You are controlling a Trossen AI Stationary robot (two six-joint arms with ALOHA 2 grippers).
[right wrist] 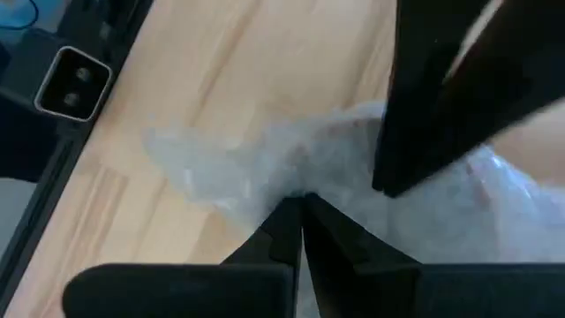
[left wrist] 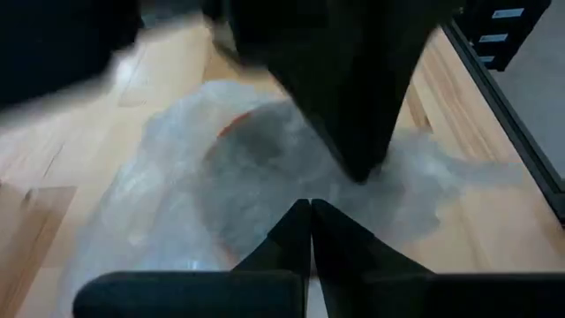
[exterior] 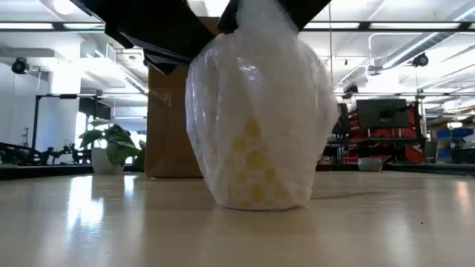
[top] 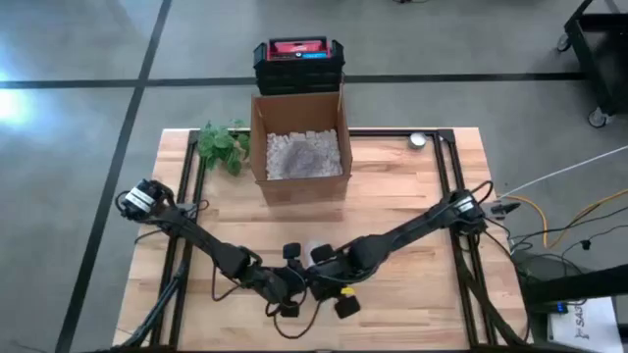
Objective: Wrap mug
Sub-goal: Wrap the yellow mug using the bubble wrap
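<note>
Both arms are met at the near middle of the table (top: 412, 211), over one bundle. The mug (exterior: 256, 174), yellow-patterned, is seen standing upright inside bubble wrap (exterior: 260, 111), directly below the two claws; the wrap is gathered to a neck above it.

Left gripper (left wrist: 309, 205): fingers pressed tip to tip, clenched on the bubble wrap, film bunched just ahead of the tips. Right gripper (right wrist: 298, 201): likewise closed tight, grasping wrap at its tips, the loose sheet spread just beyond it on the wood. Each claw is faced by the other's dark finger close in front.

Step judged in hand: gathering and closing the wrap over the mug's mouth.

To be done well: both pinches should be kept firm while the film is drawn together above the rim. Pull is best kept upward and balanced between the claws, so the mug is not tipped. Loose film beyond the right claw should be tucked in before release.

Cardboard box (top: 299, 147) stands well beyond both claws, untouched.
</note>
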